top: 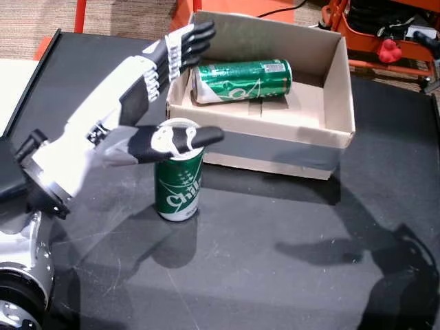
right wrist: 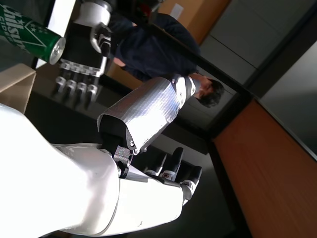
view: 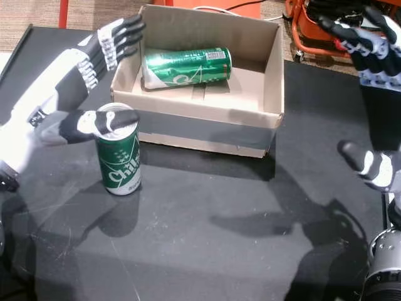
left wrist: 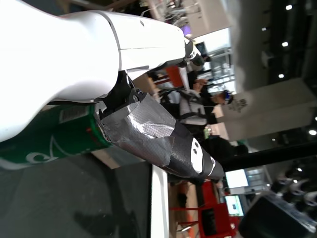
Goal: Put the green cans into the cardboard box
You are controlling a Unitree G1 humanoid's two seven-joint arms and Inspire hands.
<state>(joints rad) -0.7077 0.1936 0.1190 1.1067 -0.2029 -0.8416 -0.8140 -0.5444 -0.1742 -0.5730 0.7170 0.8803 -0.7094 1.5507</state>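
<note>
Head views: left hand [top: 130, 103] spread wide over the standing can [top: 179, 180], thumb across its top, not gripping. Second can [view: 186, 68] lies in the cardboard box [view: 270, 75]. Right hand [view: 369, 44] hangs open far right. Right wrist view: fingers [right wrist: 173, 166] straight, empty.

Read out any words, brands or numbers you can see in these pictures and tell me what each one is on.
"Chil...", white script running up the standing green can; the rest curves out of sight.
"...ilsun" over "Cider", partly cut off, on that can in the right wrist view.
Lying green can in the cardboard box: white fine print and a barcode, too small to read.
Nothing else is legible.
</note>
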